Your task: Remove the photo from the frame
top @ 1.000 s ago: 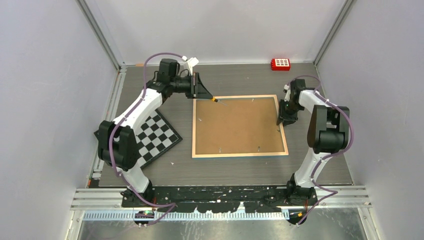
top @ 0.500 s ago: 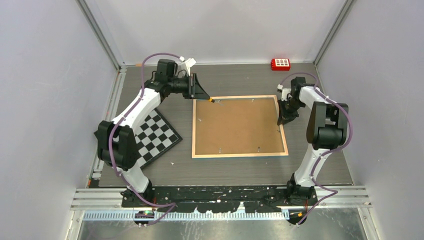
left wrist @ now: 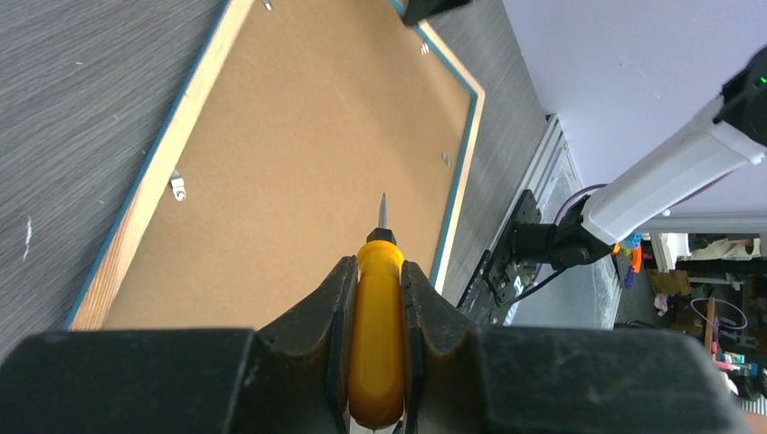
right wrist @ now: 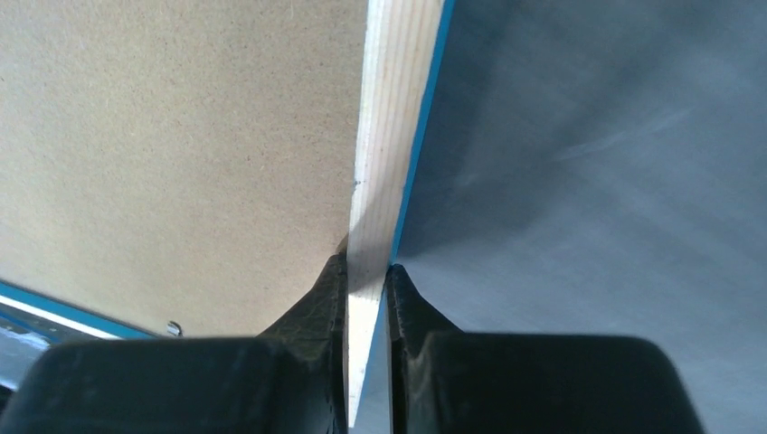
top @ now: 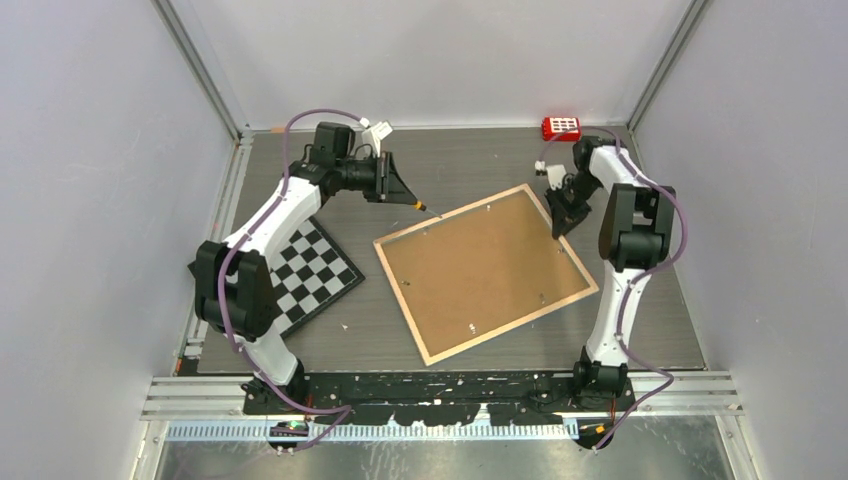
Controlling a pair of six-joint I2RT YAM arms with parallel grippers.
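Note:
The frame [top: 486, 270] lies face down on the table, brown fibreboard back up, light wood edge around it, now skewed counter-clockwise. Small clips [left wrist: 178, 186] sit along its edges. The photo is hidden under the backing. My right gripper [top: 558, 222] is shut on the frame's wood and blue edge [right wrist: 389, 163] about midway along its right side. My left gripper [top: 408, 198] is shut on a yellow-handled screwdriver [left wrist: 377, 334], whose metal tip [left wrist: 383, 210] points over the middle of the frame's far edge without touching it.
A black-and-white chequered board [top: 312, 272] lies to the left of the frame, under the left arm. A red block with white squares [top: 561, 128] sits at the back right, close to the right arm's wrist. Grey walls enclose the table.
The right gripper has closed on the frame's right edge and swung it back, rotating the frame counter-clockwise. The left gripper with the screwdriver has drawn back slightly to the left.

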